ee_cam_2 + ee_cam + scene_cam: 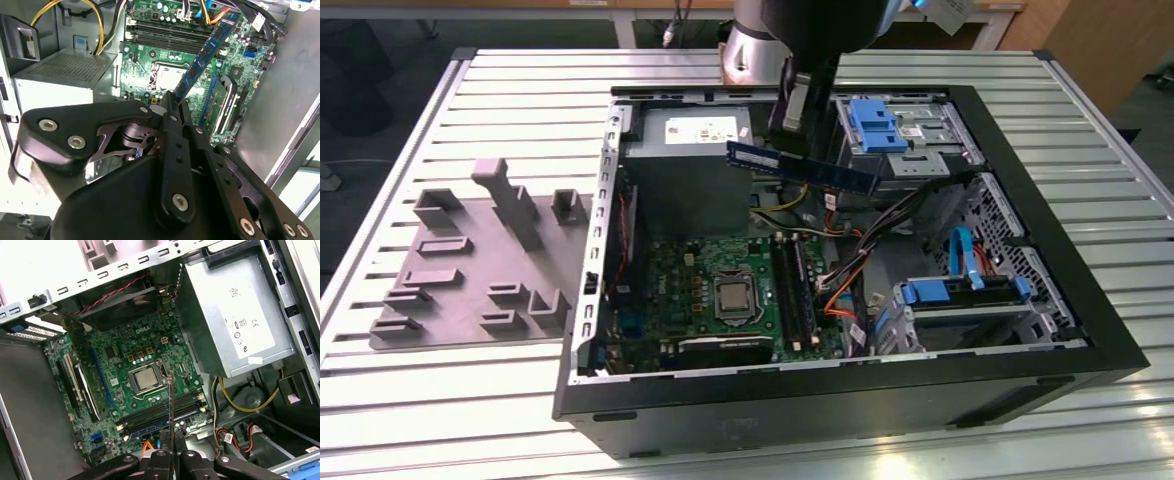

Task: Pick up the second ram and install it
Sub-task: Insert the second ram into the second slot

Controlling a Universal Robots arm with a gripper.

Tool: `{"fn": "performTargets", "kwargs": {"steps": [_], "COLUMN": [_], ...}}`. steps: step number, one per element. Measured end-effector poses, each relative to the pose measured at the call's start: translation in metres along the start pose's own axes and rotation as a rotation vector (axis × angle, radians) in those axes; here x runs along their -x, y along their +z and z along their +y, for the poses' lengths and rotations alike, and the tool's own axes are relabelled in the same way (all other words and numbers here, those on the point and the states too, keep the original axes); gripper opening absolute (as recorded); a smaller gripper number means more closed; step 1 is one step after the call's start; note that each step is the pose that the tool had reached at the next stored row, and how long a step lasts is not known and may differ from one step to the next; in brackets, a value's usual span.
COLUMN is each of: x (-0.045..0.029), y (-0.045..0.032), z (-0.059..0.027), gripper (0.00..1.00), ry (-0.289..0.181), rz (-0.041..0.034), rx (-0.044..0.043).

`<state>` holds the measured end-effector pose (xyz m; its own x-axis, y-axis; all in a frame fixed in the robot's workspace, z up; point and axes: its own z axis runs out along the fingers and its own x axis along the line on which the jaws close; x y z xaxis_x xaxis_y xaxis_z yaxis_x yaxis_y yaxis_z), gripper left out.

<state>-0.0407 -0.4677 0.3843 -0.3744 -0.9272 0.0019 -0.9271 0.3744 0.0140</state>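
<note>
Above open case, jaws pinch second ram near its middle, held over motherboard.

1. Second ram: thin blue circuit strip, smooth with a slight sheen.
2. Gripper: black metal links, matt, with shiny bare screw heads.
3. Power-supply box: dull grey sheet metal, paper label on top.
4. Motherboard: glossy green board.
5. Table: ribbed pale metal slats.
6. Drive brackets: smooth blue plastic.
</note>
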Motion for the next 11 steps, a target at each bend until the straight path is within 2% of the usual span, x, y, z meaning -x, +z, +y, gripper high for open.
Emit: {"fn": "performTargets", "kwargs": {"steps": [6, 11], "x": [0.0000, 0.0000], "y": [0.0004, 0.0010], "z": [0.0000, 0.0000], "gripper": [0.14, 0.14], "ry": [0.070, 0.158], "rz": [-0.0009, -0.0020], "rx": [0.0000, 0.0002]}}
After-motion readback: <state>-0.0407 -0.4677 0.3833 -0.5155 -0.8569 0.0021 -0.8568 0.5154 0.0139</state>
